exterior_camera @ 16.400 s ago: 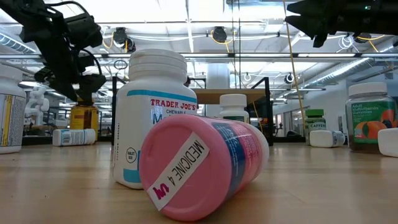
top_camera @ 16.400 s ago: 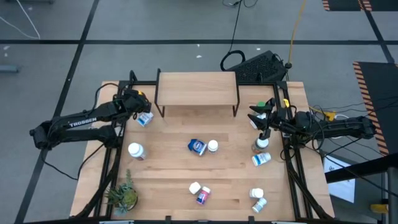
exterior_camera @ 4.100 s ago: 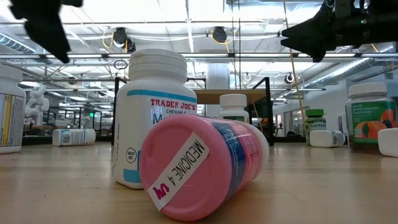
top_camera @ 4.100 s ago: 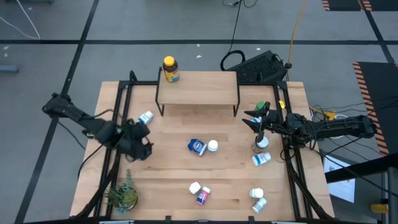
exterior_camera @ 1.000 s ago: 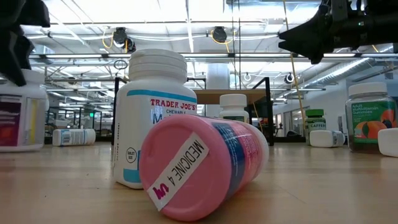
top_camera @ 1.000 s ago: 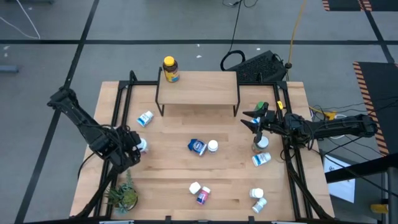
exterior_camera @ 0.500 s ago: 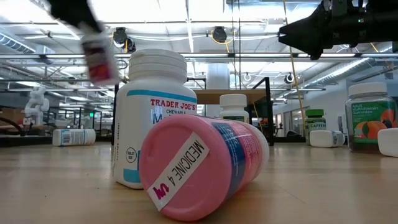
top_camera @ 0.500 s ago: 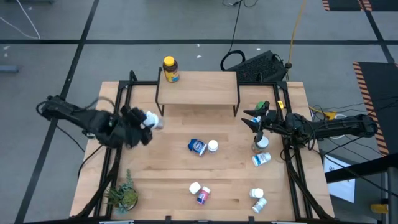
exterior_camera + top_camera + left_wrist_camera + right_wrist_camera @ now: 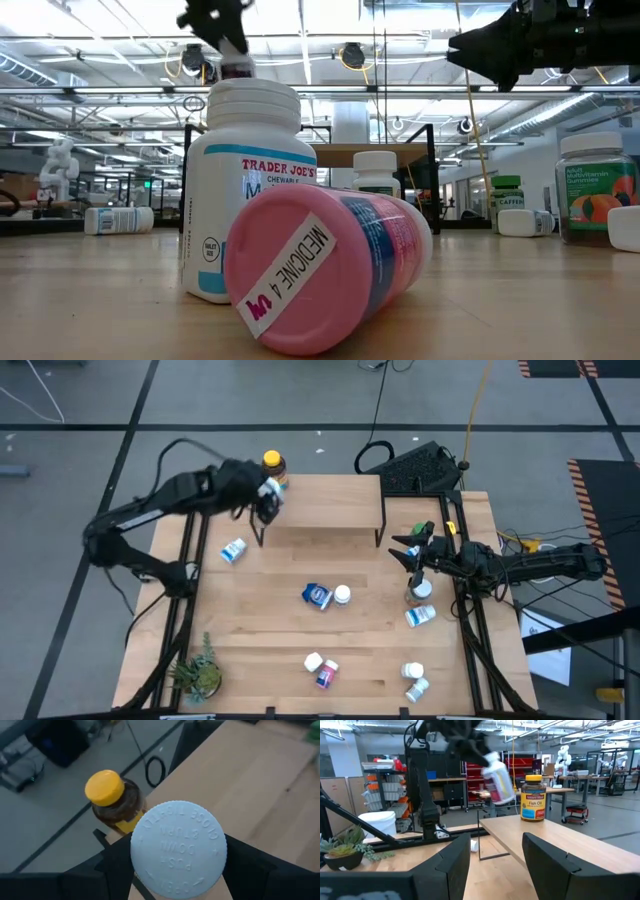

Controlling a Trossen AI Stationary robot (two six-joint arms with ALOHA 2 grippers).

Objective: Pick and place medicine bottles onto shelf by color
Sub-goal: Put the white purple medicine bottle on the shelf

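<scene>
- Left pincer (image 9: 268,493) pinching a white-capped bottle (image 9: 178,843), fingers either side of its body, cap toward the wrist camera.
- Half a second back: same bottle carried low over the left side of the table. Now lifted and swung up to the near-left corner of the shelf (image 9: 330,500). Transport nearly done; release not yet made.
- Just beyond the pincer: amber bottle with yellow cap (image 9: 272,468), upright at the shelf's far-left corner. Close to the carried bottle, apart as far as can be told. Risk of a knock if set down too far in.
- Rest of the shelf board to the pincer's right.
- Below and behind the pincer: one white bottle (image 9: 233,550) lying on the table (image 9: 280,640).
- Farther off, mid-table: blue bottle (image 9: 317,596) beside a white one (image 9: 342,595); pink bottle (image 9: 320,265) lying near the front edge.
- Far side: right pincer (image 9: 410,551) spread and empty, hovering over a bottle (image 9: 421,591) by the right edge, no change over the last second.
- Most bottles unsorted; task early.
</scene>
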